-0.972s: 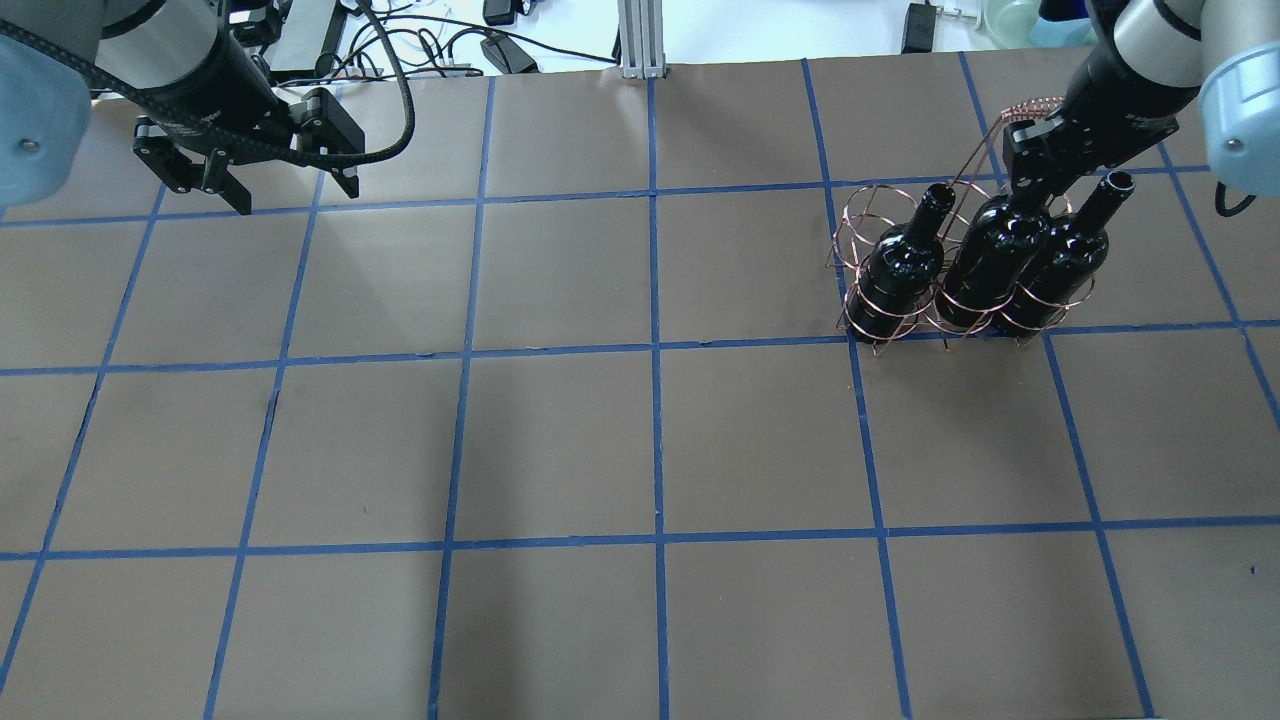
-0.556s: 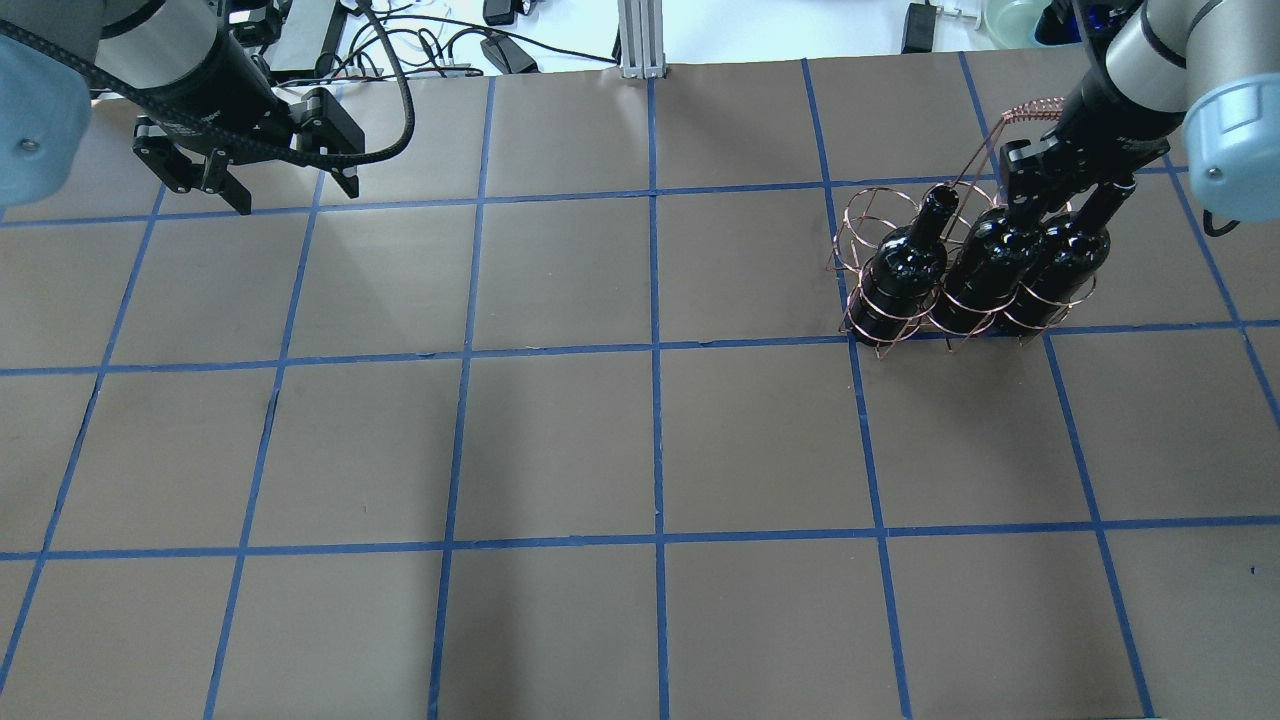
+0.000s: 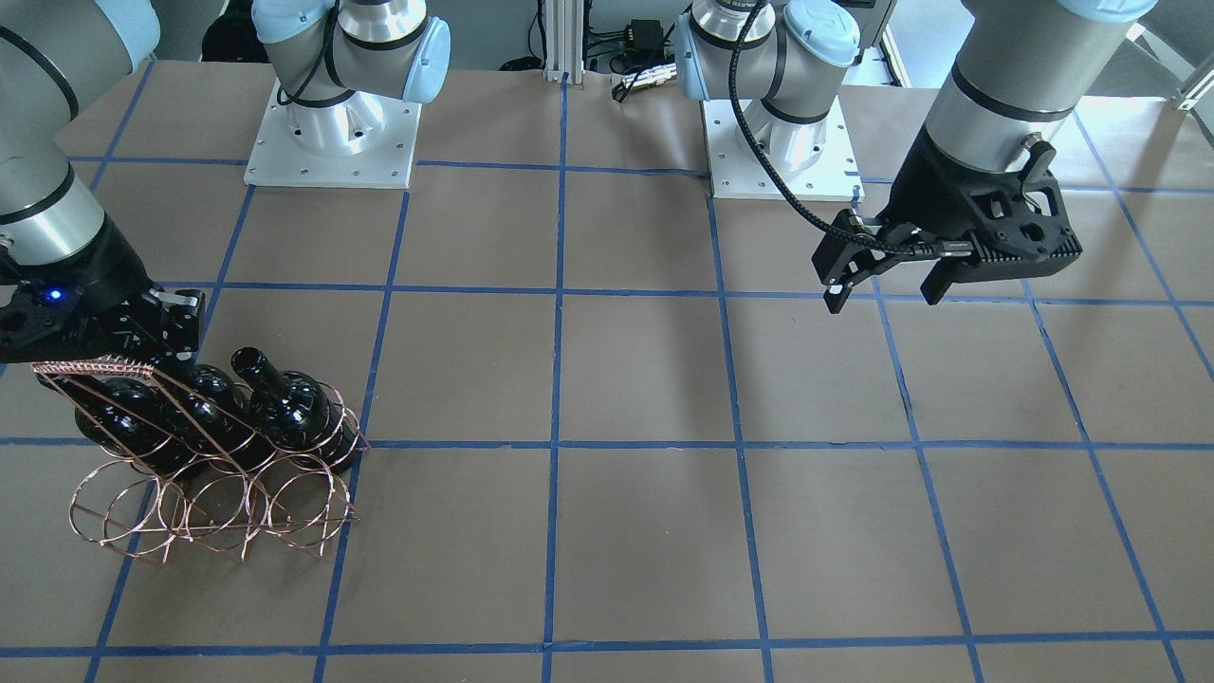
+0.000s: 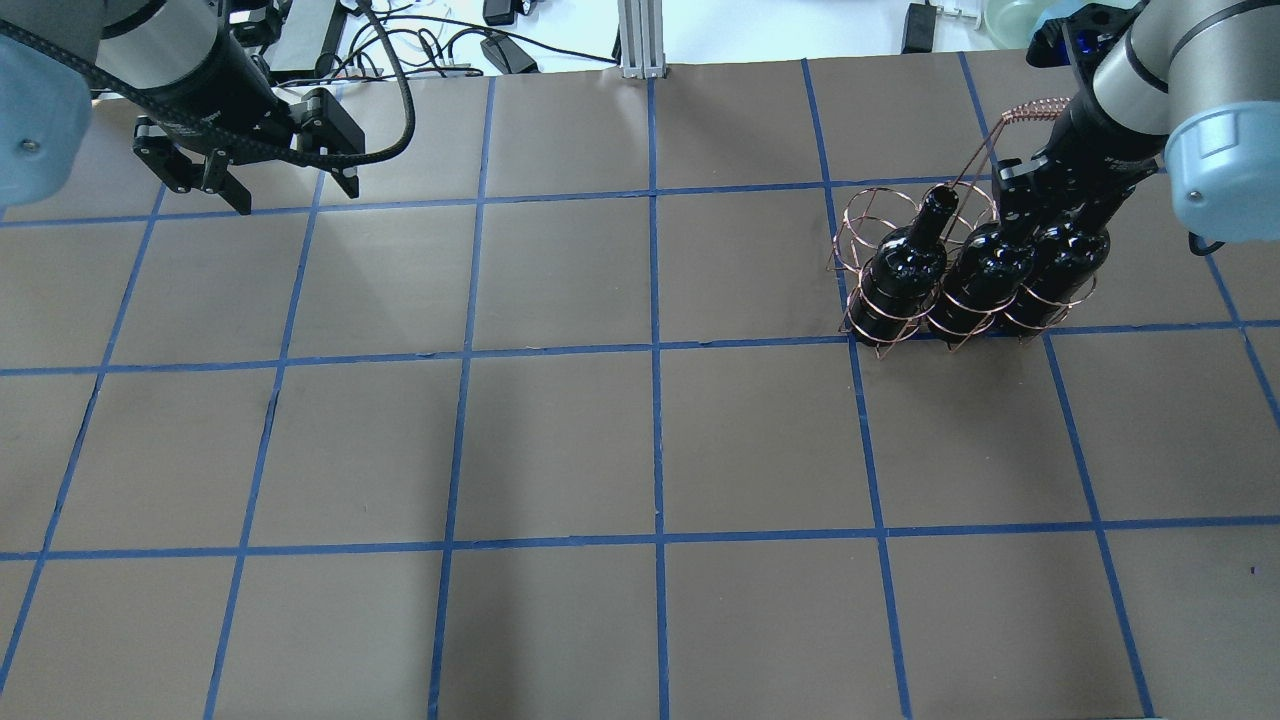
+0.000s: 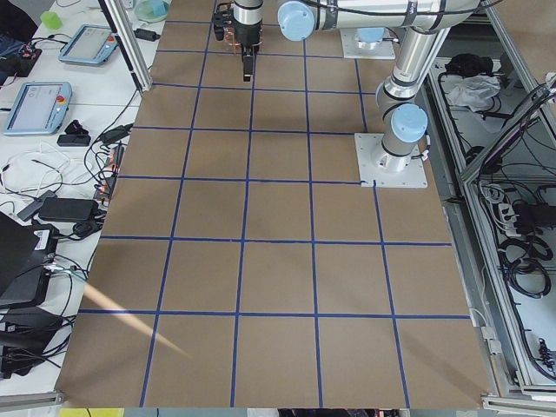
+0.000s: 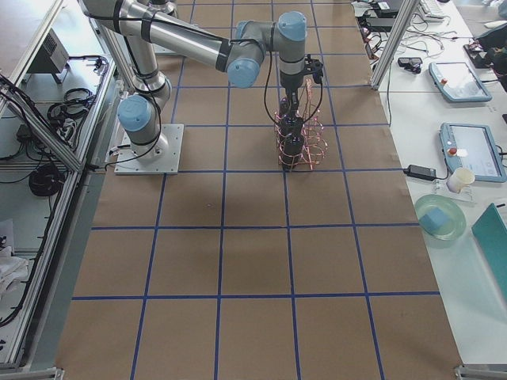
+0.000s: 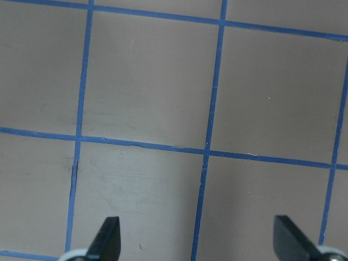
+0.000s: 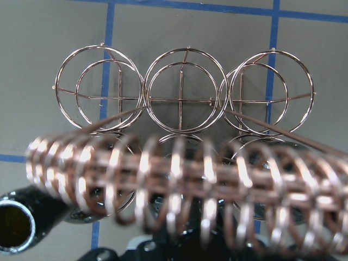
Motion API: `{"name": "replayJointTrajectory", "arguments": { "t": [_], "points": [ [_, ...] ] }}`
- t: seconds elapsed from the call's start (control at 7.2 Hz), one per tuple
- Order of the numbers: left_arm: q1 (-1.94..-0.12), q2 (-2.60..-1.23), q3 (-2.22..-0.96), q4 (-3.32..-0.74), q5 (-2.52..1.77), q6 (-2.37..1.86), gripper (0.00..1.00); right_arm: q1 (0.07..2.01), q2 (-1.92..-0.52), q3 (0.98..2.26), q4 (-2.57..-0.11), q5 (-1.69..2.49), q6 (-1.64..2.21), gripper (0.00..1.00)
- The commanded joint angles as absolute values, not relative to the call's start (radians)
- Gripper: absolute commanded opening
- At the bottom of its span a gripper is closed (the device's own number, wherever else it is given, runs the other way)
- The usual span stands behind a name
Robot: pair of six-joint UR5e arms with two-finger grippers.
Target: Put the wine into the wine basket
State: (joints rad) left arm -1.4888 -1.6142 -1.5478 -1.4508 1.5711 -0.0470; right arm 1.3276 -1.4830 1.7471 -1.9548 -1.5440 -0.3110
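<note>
Black wine (image 4: pixel 985 265) stands upright in basket (image 8: pixel 179 179), middle ring, neck beneath right claw (image 4: pixel 1025 208); clamped or not, cannot tell; left claw (image 4: pixel 298 200) apart.

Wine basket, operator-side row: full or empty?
Empty. The right wrist view shows bare table through all three rings of the wine basket; the three bottles sit in the robot-side row.

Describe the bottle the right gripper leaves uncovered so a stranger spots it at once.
At the table's right in the overhead view, a copper wine basket stands under the right gripper. Three black bottles fill its row nearer the robot; pick the end bottle towards the table's middle. Only its neck and open mouth show; the gripper hides the others'.
</note>
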Motion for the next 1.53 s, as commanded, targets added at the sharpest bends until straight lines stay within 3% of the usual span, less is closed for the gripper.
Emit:
{"name": "replayJointTrajectory", "arguments": {
  "t": [0.0,0.42,0.83,1.39],
  "points": [
    [-1.489,-1.615,-1.548,-1.451,1.571,-0.048,1.0,1.339,-1.494,1.73,-1.945,-1.554,-0.173,1.0],
    [-1.488,-1.615,-1.548,-1.45,1.571,-0.046,1.0,1.428,-1.554,1.538,-1.649,-1.568,-0.035,1.0],
    [-1.489,-1.617,-1.548,-1.448,1.569,-0.048,1.0,1.599,-1.627,1.51,-1.552,-1.551,0.11,1.0],
    [-1.491,-1.602,-1.546,-1.451,1.569,-0.048,1.0,1.614,-1.669,1.528,-1.526,-1.565,0.066,1.0]
  ]
}}
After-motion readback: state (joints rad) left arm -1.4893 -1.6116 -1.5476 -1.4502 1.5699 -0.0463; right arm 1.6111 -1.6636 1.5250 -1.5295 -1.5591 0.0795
